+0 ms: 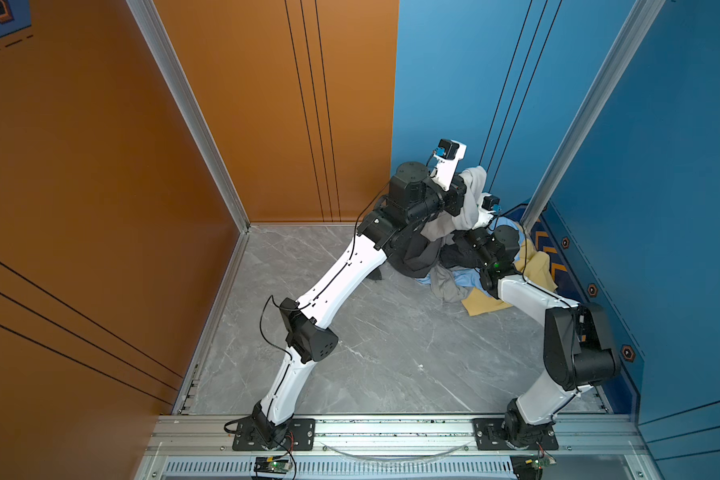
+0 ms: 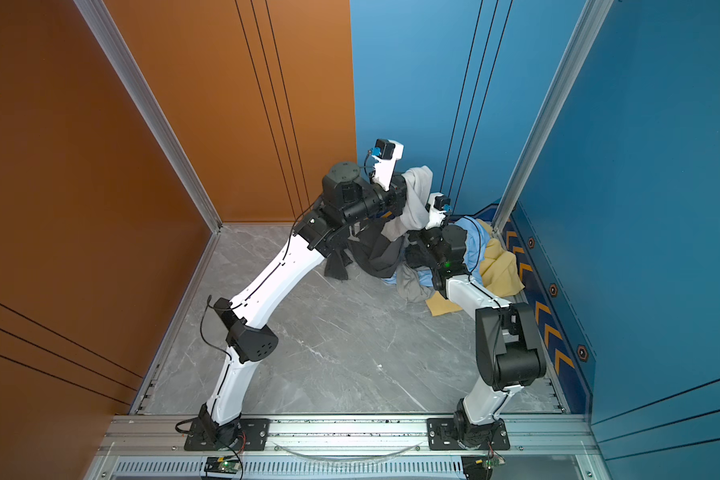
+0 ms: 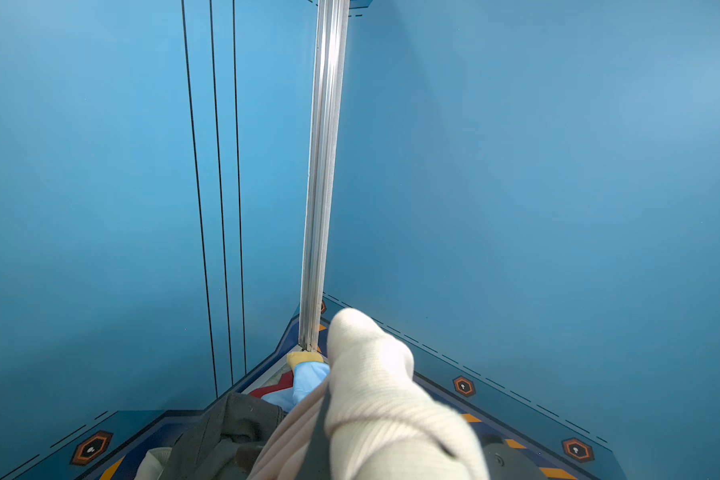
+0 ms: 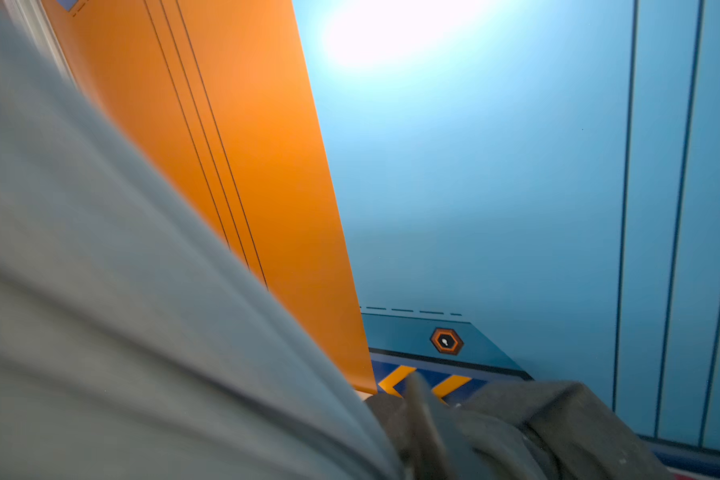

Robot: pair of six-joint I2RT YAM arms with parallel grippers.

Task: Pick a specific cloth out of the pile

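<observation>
**Top views.** In both top views my left claw (image 1: pixel 464 196) is raised above the pile (image 1: pixel 535 266). Its jaws are together, clamped on the cloth (image 1: pixel 474 187), which drapes over the claw and hangs down. My right claw (image 1: pixel 469 227) meets the hanging part, and its jaws are hidden.

**Left wrist view.** Only here does the cloth (image 3: pixel 375 395) show ribbing. It is bunched over the claw, beside the dark charcoal garment (image 3: pixel 233 428) and the light blue shirt (image 3: pixel 308 378).

**Right wrist view.** Blurred cloth (image 4: pixel 121 311) fills much of the frame. I cannot tell the right claw's opening.
</observation>
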